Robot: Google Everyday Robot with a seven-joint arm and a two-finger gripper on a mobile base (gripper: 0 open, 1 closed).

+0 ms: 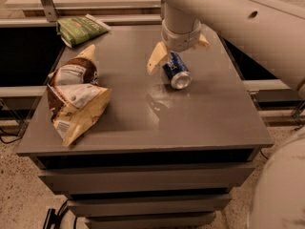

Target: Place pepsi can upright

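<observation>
The pepsi can (177, 72) is dark blue and lies on its side on the grey table (143, 123), right of centre, with its silver end towards me. My gripper (179, 59) hangs straight over it from the white arm. One cream finger (156, 57) stands just left of the can. The other finger (203, 41) shows behind and to the right of it. The fingers are spread wider than the can, and the can lies between them.
A brown and cream snack bag (75, 99) lies at the table's left. A green bag (82, 28) lies at the back left corner. The white arm (248, 27) crosses the upper right. The robot body (281, 190) fills the lower right.
</observation>
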